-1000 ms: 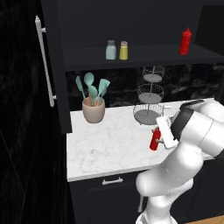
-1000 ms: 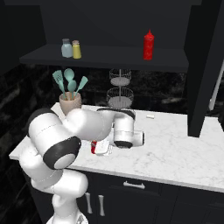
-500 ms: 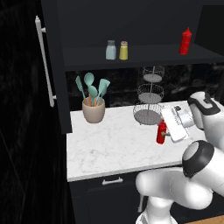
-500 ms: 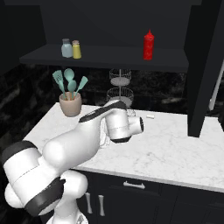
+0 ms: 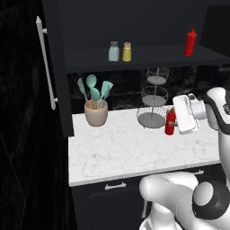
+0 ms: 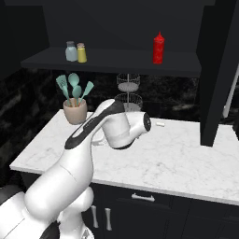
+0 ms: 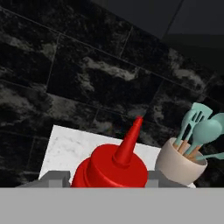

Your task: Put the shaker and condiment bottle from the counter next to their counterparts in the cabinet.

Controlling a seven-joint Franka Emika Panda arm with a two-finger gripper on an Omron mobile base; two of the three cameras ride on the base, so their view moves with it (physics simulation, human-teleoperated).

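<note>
Gripper (image 5: pixel 173 122): pinching the condiment bottle (image 5: pixel 170 121), upright above the counter (image 5: pixel 117 150).
Behind the bottle: wire tiered stand (image 5: pixel 152 99); utensil crock (image 5: pixel 96 112) at counter's left. Cabinet (image 5: pixel 134 54) shelf: yellow shaker (image 5: pixel 127 52) beside blue-green shaker (image 5: pixel 114 51); second red bottle (image 5: pixel 190 42) well apart.

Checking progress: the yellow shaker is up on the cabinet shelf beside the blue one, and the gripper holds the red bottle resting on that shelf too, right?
Not quite. The red bottle in the gripper is down over the counter, as the left base view shows. The rest holds.
</note>
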